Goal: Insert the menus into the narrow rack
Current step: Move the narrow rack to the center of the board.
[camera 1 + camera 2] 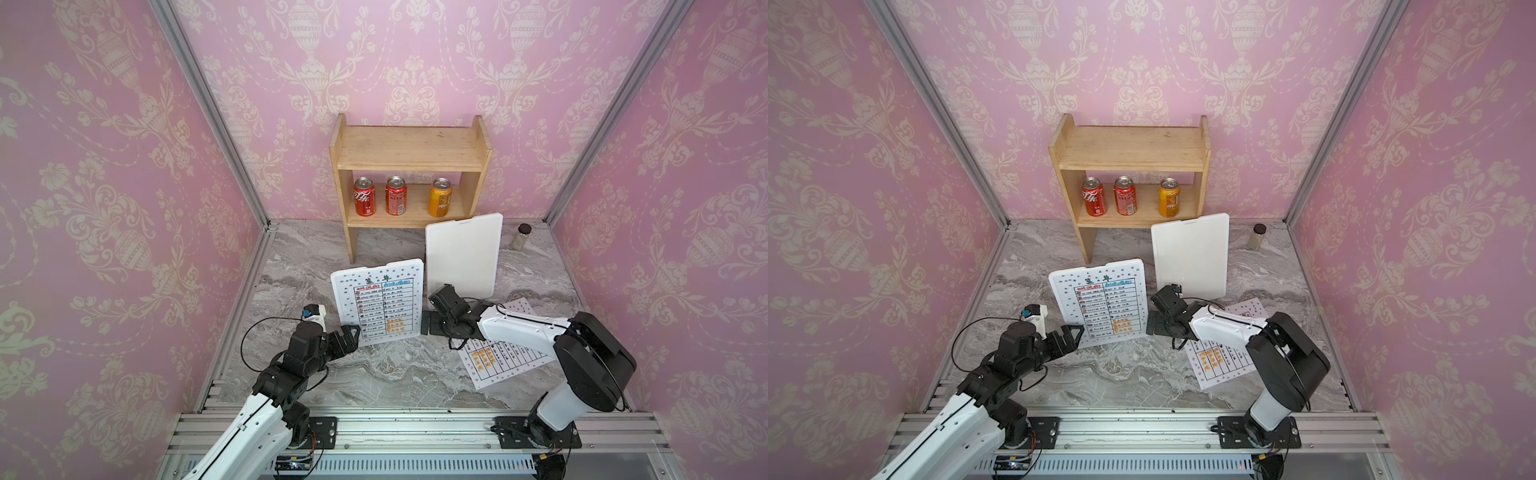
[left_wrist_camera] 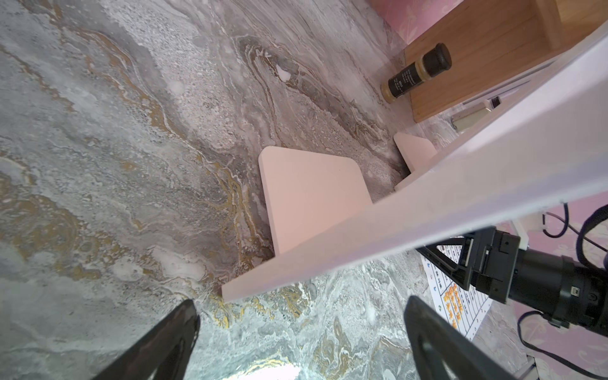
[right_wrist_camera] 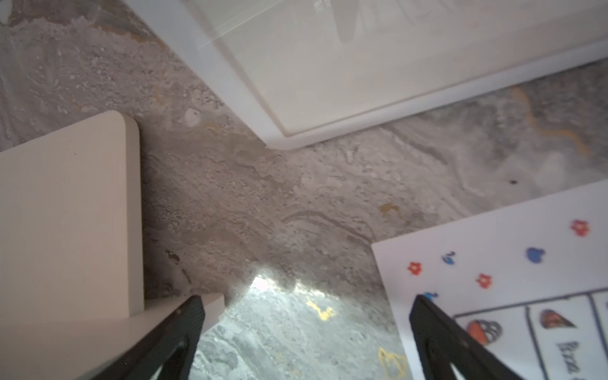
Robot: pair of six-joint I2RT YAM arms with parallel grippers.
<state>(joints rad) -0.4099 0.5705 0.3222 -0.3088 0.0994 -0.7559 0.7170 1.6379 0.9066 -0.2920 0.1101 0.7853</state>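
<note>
Right now one white paper menu with a black-ruled table is standing upright in a white plastic rack mid-way across the grey marbled bench. The second menu, a matching sheet, is lying flat toward the bench's right edge, partly under the right arm. The left gripper and right gripper are flanking that rack, jaws gaping apart and gripping nothing. A blank white rack is standing nearer the back edge.

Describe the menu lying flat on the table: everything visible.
The flat menu is a white paper sheet with a black-ruled table, orange text in some cells and small coloured dots, red and blue among them, round its border. It lies face up and skewed on the marble table, on the robot's right side. The right arm reaches over it and hides part of it in both top views. Nothing grips it.
</note>
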